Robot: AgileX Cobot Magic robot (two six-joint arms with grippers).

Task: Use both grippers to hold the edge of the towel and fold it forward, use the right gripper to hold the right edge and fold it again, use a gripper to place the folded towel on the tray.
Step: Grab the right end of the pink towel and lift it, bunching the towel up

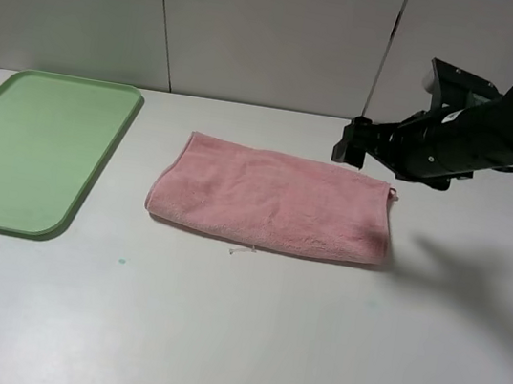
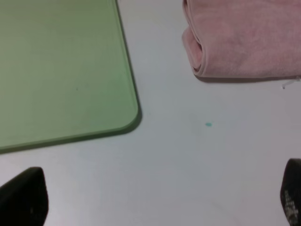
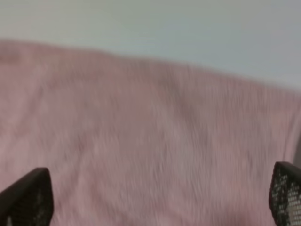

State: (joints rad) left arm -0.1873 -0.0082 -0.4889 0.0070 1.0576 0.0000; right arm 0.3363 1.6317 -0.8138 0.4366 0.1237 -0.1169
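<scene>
Currently seeing towel (image 1: 275, 200) folded in half into a long strip, lying flat on table (image 1: 243, 345), about the middle, long side running left to right. Two layers showing at its left end in left wrist view. Thin white thread (image 1: 243, 250) poking out at near edge.

As for right claw (image 1: 348, 146): spread as wide as it goes, gripping nothing. Hanging over far right part of towel, tips by the far edge close to the right corner. Looks raised off the fabric, though contact hard to rule out from high view. Right wrist view filled with blurred pink terry, with fingertips (image 3: 28, 197) wide apart above it.

Likewise left claw (image 2: 157, 197): spread wide, gripping nothing. Out of high view. Parked over bare table on the near side, between tray (image 1: 31, 149) corner and towel's left end, touching neither.

Tray lying flat at left of table, long side running front to back, well apart from towel and from right claw.
</scene>
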